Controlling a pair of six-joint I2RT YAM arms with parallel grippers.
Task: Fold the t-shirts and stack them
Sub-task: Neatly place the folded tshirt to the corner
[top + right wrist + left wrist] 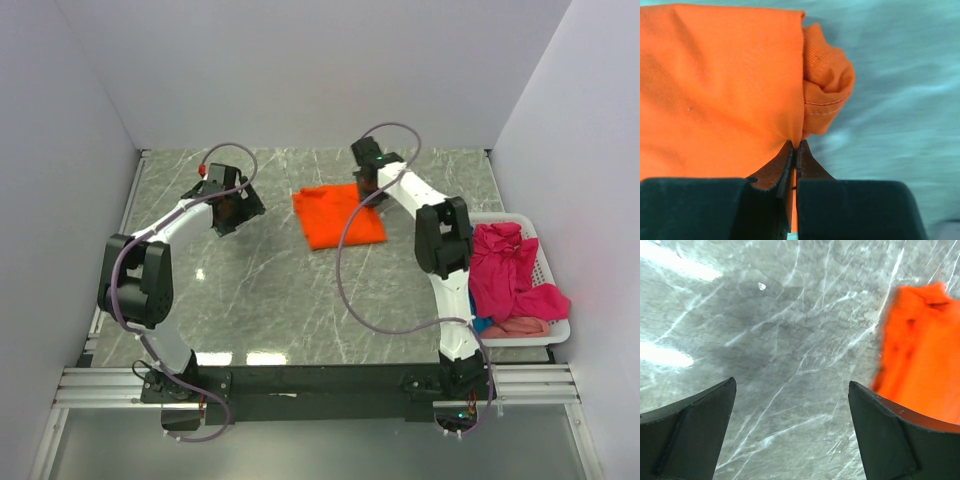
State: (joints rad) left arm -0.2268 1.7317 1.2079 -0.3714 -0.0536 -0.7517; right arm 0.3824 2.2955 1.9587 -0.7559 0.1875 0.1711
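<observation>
Basket [527,341] holds magenta shirt [510,268], pale-pink shirt [520,325]; right hand [796,145] pinches orange shirt [335,218].

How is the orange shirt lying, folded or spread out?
Folded: the orange t-shirt lies as a compact rectangle, its doubled edge pinched by the right gripper.

**What you can't really make out here**

Your left wrist cam only catches a smeared strip of the orange shirt [922,355], chopped off by the right edge. On the right wrist cam it runs off the left side, and the fold pinched in the right gripper [796,149] disappears between its jaws. From above, the magenta shirt [510,265] buries most of the teal shirt [482,325] and pale pink shirt [520,326].
</observation>
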